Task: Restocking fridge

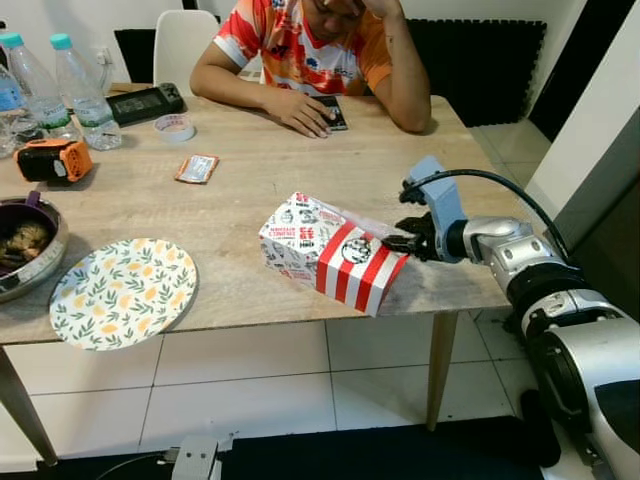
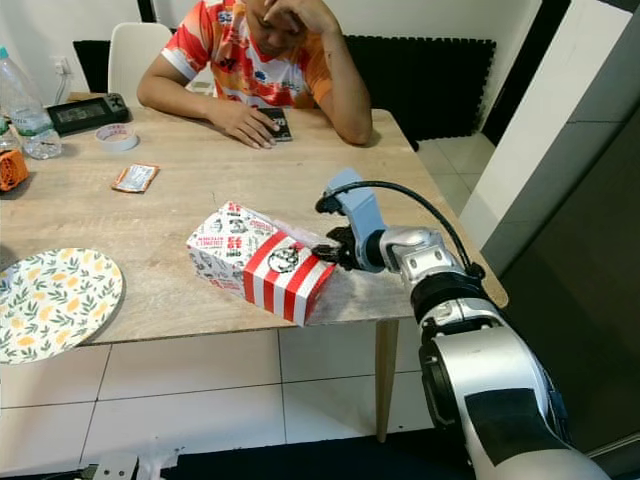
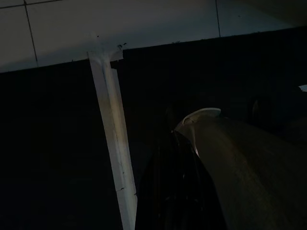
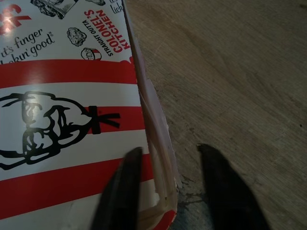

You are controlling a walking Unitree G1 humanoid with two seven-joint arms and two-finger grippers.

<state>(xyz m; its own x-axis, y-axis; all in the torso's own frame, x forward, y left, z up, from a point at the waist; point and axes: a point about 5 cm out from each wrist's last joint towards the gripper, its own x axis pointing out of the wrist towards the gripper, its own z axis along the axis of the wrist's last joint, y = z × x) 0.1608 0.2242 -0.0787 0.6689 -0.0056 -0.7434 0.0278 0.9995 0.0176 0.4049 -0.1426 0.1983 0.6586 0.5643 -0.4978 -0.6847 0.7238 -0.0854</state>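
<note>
Red-and-white striped cardboard, the takeaway box [image 1: 328, 252] lies on the wooden table [image 1: 250, 180], its flap edge between the right gripper [image 4: 168, 191]'s part-open fingers. This looks like the pick-up step; next, close and lift without crushing.

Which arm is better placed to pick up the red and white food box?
The right. The right gripper is already at the food box on the table, open, its fingers straddling the box's edge. The left arm hangs low over the floor.
</note>
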